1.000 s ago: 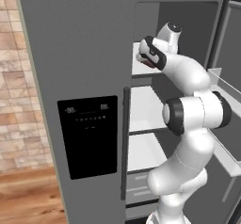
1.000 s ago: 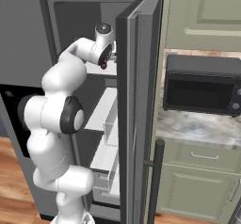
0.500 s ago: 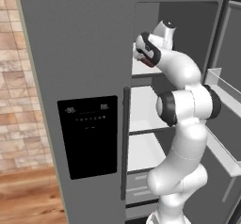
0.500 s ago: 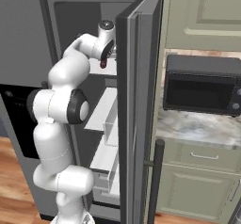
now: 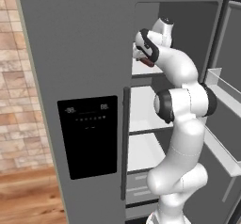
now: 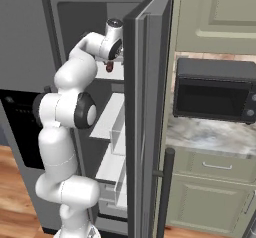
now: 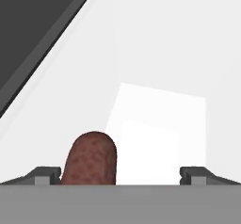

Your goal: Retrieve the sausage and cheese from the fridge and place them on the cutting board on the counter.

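Now you're reaching for the sausage (image 7: 90, 158) on the fridge's (image 5: 84, 53) top shelf; gripper (image 7: 121, 173) wide open, empty, straddling it. Next, ease forward, then close.

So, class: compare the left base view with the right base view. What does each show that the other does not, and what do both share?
Left base view alone: the whole black dispenser panel on the shut fridge door and a brick wall beside it. Right base view alone: a black microwave on the marbled counter, with pale green drawers below. Both: the white arm reaching to the fridge's upper shelf, and the white shelves below.
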